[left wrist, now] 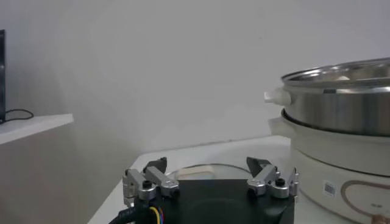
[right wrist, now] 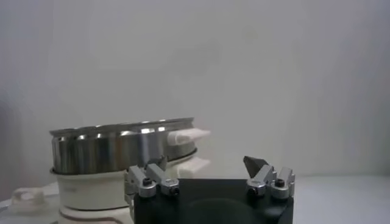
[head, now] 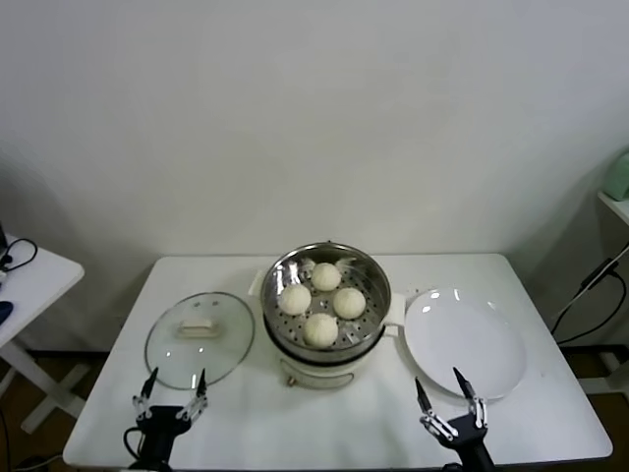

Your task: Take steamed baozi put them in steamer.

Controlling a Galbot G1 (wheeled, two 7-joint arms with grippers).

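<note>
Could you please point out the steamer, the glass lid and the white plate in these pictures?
steamer [head: 369,271]: head view, inner steel wall at the right.
glass lid [head: 170,346]: head view, clear glass left of its handle.
white plate [head: 464,339]: head view, bare centre.

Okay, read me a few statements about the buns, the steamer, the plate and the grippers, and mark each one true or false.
1. Four steamed baozi lie in the steamer. True.
2. The plate holds one bun. False: it holds none.
3. The glass lid covers the steamer. False: it lies on the table at the robot's left.
4. The left gripper and right gripper are both open, holding nothing. True.
</note>
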